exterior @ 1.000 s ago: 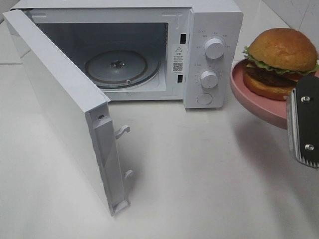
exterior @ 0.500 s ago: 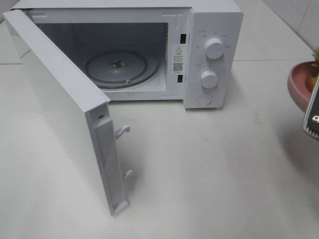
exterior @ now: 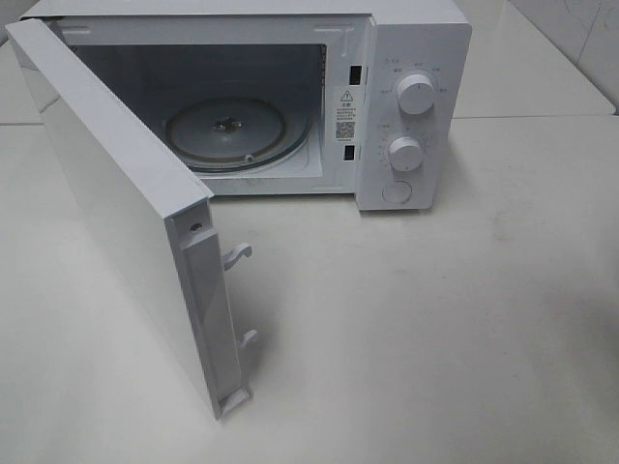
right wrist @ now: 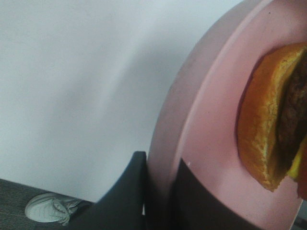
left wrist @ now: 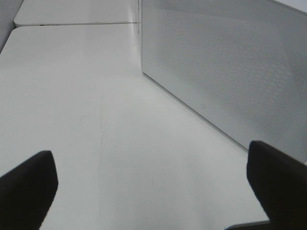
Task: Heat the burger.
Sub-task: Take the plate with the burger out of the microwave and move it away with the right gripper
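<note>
Item: burger (right wrist: pixel 268 120). Seen only in the right wrist view, lying on a pink plate (right wrist: pixel 211 129). Golden-brown bun and dark patty show edge-on, a bit of yellow at the frame edge. Layers run parallel to the plate face; the stack axis stands square to the plate. It is cut off by the frame, so its full outline cannot be told. It does not appear in the high view.

Item: right gripper (right wrist: pixel 160 196). Jaws clenched on the rim of the pink plate, one dark finger on the underside and one on the upper face. The plate is clear of the desk; pale surface lies behind it, and a light-coloured shoe (right wrist: pixel 50 207) shows on dark floor beyond. This arm is outside the high view.

Item: left gripper (left wrist: pixel 153 191). Jaws released, spread wide, with two dark fingertips (left wrist: pixel 26 187) at either side of its view and nothing between them. It hangs low above the white desk (left wrist: pixel 86 96), near the perforated outer face of the microwave door (left wrist: pixel 225 72). This arm is also outside the high view.

Item: microwave (exterior: pixel 416 58). White, standing on the desk, its door swung fully open toward the left of the high view. The cavity holds a glass turntable (exterior: pixel 227 130) and nothing else. Two round knobs (exterior: pixel 416 94) and a round button sit on the right panel.
</note>
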Robot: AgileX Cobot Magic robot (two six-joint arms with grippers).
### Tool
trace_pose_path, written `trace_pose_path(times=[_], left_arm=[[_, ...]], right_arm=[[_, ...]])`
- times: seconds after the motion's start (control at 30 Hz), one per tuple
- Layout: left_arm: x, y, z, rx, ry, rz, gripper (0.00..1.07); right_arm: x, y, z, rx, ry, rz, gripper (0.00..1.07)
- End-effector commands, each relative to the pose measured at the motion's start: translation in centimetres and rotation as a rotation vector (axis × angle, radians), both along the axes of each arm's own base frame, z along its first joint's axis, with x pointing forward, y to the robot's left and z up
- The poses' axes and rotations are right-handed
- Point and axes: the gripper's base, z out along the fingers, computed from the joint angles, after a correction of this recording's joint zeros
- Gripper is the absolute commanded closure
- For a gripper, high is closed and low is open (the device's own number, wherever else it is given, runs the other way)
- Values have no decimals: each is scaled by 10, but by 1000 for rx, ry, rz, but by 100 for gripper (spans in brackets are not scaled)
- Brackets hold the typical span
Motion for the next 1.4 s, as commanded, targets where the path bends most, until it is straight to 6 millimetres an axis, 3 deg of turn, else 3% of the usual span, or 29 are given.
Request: trace_pose_path(times=[0.03, 0.2, 0.27, 0.37, 0.7, 1.4], left_arm=[[-3, 0, -1, -10, -15, 3, 6], [-3, 0, -1, -10, -15, 3, 6], [-3, 0, -1, -10, -15, 3, 6], [-3, 0, -1, -10, -15, 3, 6], [-3, 0, -1, -10, -15, 3, 6], [-3, 0, -1, -10, -15, 3, 6]], right_arm=[[1, -5, 7, -28, -64, -57, 107], [1, -6, 4, -21, -69, -90, 107], [1, -5, -11, -50, -32, -130, 107], [2, -4, -15, -49, -30, -150, 107], [24, 12, -45, -36, -41, -277, 107], [54, 31, -110, -92, -13, -318, 107]])
